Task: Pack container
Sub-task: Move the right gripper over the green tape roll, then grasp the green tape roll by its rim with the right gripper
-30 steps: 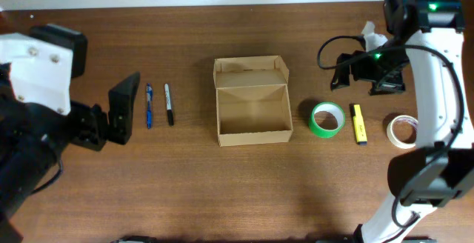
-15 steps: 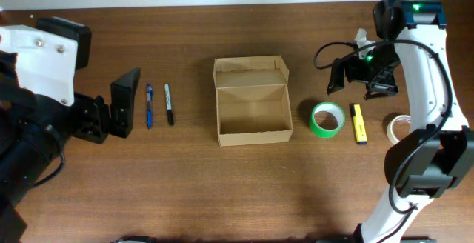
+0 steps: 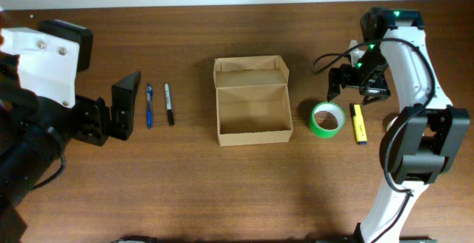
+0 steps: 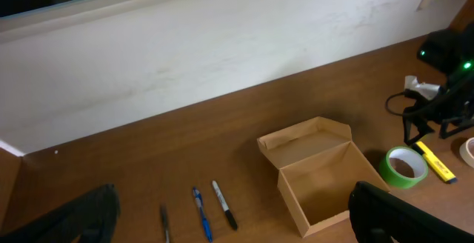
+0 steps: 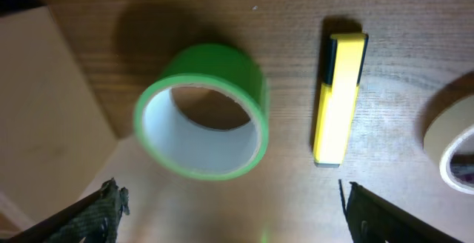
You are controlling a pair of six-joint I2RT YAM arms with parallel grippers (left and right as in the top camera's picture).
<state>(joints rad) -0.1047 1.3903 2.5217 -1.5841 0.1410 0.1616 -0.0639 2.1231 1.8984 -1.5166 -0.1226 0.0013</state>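
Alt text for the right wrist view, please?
A green tape roll lies flat on the table ahead of the open right gripper, a yellow highlighter beside it. The container fills the left edge; a beige tape roll pokes in opposite.

The top view is bright and even, with a soft shadow inside the box [image 3: 252, 117]. The right wrist view is dimmer; the green tape [image 5: 201, 110] looks a little blurry and throws a dark shadow up and left.
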